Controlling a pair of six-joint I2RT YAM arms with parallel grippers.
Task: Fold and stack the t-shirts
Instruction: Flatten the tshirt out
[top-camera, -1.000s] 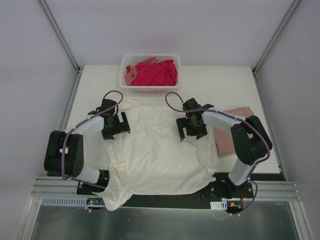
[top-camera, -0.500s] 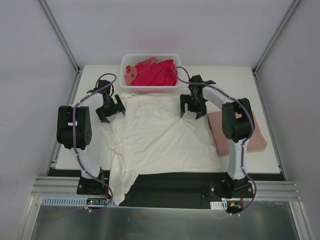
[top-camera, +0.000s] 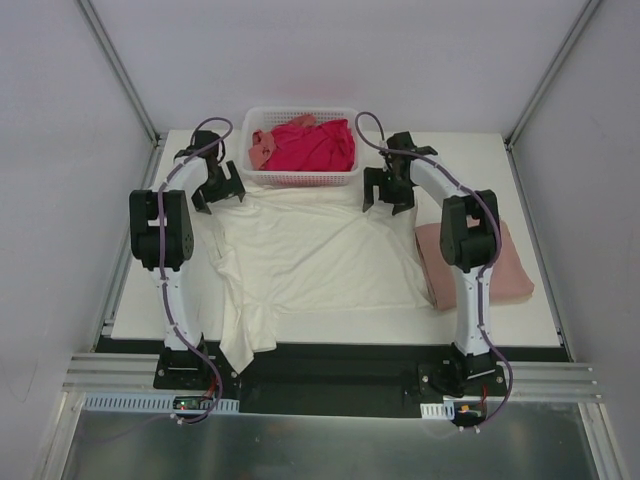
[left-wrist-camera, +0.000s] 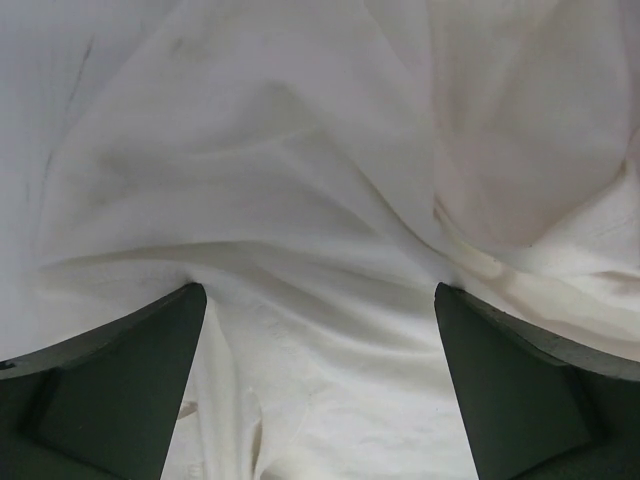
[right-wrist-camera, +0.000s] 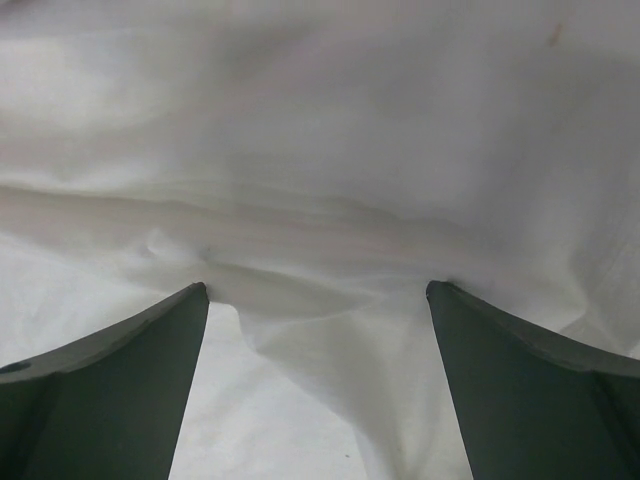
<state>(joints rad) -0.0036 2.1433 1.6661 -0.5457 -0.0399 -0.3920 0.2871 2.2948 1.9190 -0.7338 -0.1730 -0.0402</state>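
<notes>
Pale walls close in a white table (top-camera: 500, 160), whose bare room lies along the left edge and in the far right corner. In the top view a cream t-shirt (top-camera: 320, 255) lies spread over the middle, its far edge just short of the basket (top-camera: 300, 178) and a near-left corner hanging over the table's near edge. The left gripper (top-camera: 220, 195) and right gripper (top-camera: 388, 200) sit on its far corners, both spread wide. The basket at the far edge holds a magenta-red t-shirt (top-camera: 315, 145) with a salmon t-shirt (top-camera: 260, 150) at its left. A folded dusty pink t-shirt (top-camera: 505, 275) lies by the right edge, touching the cream one. In the left wrist view the fingers (left-wrist-camera: 120, 380) stand far apart, wrinkled cream cloth stretched between their tips. In the right wrist view the fingers (right-wrist-camera: 520, 380) are equally wide, with a taut ridge of cloth between them
</notes>
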